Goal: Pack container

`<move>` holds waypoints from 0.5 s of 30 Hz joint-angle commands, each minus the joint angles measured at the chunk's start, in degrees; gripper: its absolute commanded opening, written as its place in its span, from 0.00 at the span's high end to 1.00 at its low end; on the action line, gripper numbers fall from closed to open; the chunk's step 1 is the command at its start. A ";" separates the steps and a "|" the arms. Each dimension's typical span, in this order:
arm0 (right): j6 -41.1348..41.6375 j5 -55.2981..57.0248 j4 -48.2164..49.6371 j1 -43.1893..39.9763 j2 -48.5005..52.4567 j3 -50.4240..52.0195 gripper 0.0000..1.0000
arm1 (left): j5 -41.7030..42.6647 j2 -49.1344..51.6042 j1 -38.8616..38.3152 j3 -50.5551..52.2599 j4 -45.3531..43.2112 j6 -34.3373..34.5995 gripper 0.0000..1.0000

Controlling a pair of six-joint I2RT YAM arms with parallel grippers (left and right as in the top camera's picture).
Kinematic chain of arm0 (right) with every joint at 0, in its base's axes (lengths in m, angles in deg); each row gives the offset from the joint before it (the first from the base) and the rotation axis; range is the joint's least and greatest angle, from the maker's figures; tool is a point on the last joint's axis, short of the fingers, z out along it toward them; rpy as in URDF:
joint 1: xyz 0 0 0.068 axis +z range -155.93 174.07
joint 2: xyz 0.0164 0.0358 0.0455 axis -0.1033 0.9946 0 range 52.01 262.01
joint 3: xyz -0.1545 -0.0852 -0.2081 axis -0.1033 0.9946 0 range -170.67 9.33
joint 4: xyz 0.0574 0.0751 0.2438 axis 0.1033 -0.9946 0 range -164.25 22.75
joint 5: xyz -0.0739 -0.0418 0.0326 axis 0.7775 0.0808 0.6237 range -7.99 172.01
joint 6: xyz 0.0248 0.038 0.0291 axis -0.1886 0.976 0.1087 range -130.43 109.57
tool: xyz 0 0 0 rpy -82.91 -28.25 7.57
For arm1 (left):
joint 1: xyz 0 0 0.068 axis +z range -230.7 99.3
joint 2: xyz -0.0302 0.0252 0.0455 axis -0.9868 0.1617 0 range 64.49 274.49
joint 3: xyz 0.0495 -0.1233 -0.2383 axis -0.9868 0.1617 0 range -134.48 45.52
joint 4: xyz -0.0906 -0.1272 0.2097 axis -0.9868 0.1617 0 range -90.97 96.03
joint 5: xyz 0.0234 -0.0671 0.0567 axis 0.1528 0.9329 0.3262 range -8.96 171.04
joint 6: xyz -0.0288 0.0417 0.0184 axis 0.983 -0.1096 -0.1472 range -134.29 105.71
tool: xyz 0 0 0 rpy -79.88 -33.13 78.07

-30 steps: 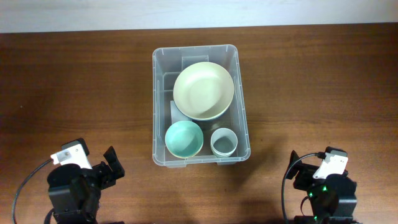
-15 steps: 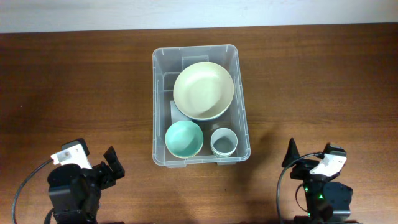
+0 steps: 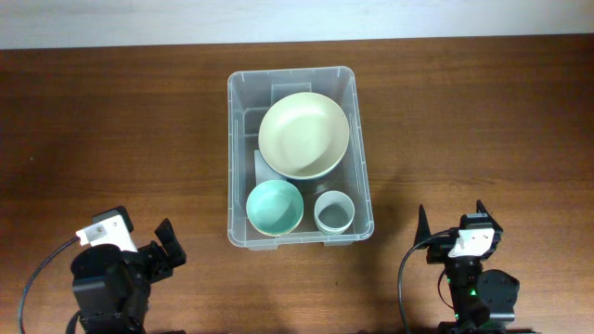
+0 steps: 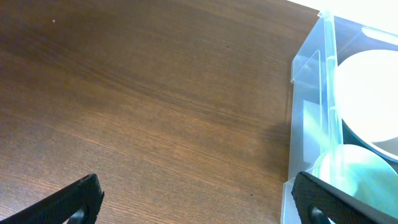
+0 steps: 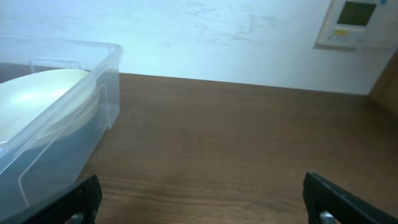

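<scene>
Sitting mid-counter (image 3: 111, 121), the container (image 3: 232, 167) is holding a cream bowl (image 3: 303, 135), teal bowl (image 3: 274, 207) and cup (image 3: 334, 211) side by side. The left pincer (image 4: 198, 198) and right pincer (image 3: 452, 221) are hanging wide open and empty, flanking its near end — packing is looking done.

Each wrist view crops the container (image 4: 309, 118) — only one corner shows; overhead, the cream bowl (image 3: 303, 135) covers part of its white label (image 3: 263, 168).

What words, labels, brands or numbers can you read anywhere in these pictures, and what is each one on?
No text can be read in any view.
White label on the bottom of the container: partly hidden, and no print can be made out.
Wall panel with a small screen, in the right wrist view: too blurred to read.
</scene>
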 commanded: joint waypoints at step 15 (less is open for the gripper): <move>-4.94 -4.00 2.60 0.31 -0.61 1.42 0.01 | 0.61 -0.28 0.11 0.35 -0.13 -1.16 0.01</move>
